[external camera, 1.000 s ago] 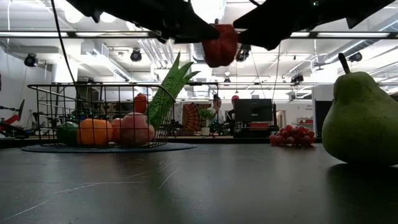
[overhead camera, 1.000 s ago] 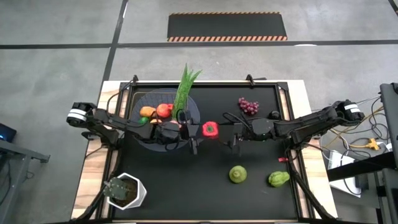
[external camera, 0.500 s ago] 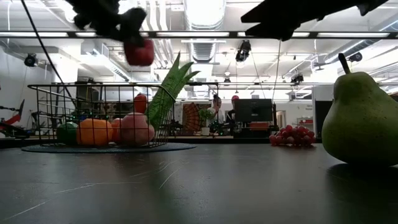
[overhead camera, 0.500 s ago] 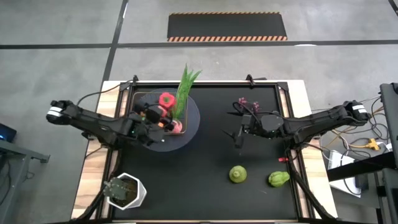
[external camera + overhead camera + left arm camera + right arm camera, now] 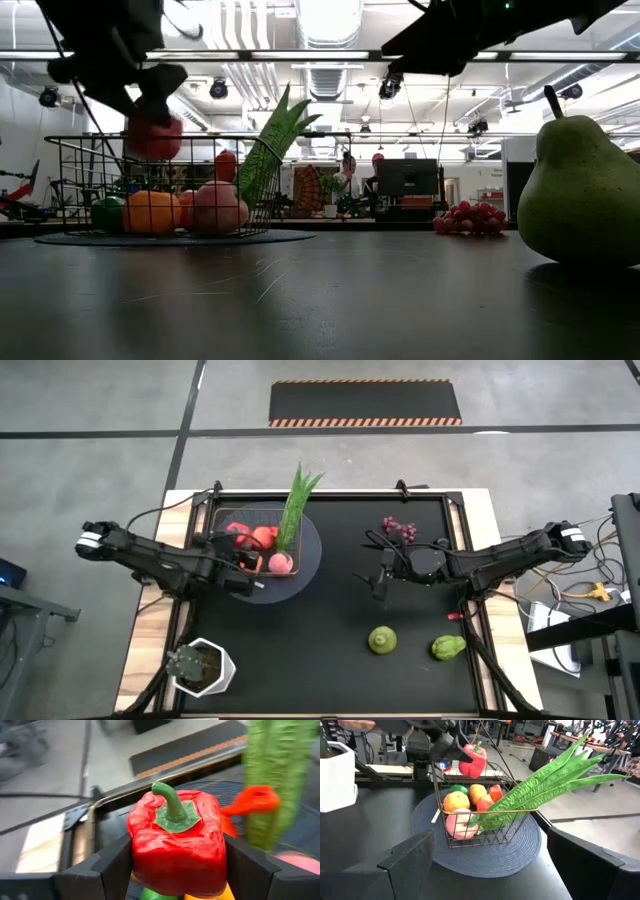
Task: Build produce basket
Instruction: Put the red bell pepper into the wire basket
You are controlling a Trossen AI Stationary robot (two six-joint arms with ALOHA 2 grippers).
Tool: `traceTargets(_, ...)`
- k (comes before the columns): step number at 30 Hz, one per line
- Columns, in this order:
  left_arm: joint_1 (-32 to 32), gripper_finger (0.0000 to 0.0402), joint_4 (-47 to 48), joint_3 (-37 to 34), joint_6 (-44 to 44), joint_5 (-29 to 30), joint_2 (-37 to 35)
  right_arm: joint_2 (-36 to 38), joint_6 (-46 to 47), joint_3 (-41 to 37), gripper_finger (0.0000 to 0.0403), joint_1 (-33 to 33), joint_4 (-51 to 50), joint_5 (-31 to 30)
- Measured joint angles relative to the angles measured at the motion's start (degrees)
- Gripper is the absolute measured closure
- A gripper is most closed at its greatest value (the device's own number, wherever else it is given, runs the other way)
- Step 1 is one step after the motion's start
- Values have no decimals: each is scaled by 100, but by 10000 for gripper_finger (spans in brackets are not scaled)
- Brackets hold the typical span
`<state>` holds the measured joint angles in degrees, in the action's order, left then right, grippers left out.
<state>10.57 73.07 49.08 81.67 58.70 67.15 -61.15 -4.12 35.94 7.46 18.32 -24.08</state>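
L gripper [image 5: 175, 870] clamped on pepper [image 5: 176, 842], stem up, directly above basket [image 5: 470, 805] rim; R gripper [image 5: 384, 577] apart, farther off

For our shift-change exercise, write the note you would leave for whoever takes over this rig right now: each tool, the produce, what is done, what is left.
Left tool: shut on the red pepper, held above the basket at its left end, not released.
Right tool: open, empty, mid-table near the grapes.
Basket on the round grey mat: holds an orange fruit, a pink one, other red, orange and green pieces, and the leafy stalk sticking out.
Done: most produce is in.
Left: drop the pepper, then load the grapes, the pear and the other green piece. The potted plant stays out.
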Motion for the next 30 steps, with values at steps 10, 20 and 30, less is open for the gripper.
traceTargets(10, -737, 157, 3, -6, 355, 26, 944, -2, 2, 0, 38, 0, 20, 0)
traceTargets(20, -1264, 157, -86, 15, 356, 10, 1699, -2, 47, 0, 38, 0, 22, 0)
traceTargets(30, -1313, 157, -88, 15, 352, 8, 1747, -2, 178, 0, 38, 0, 18, 0)
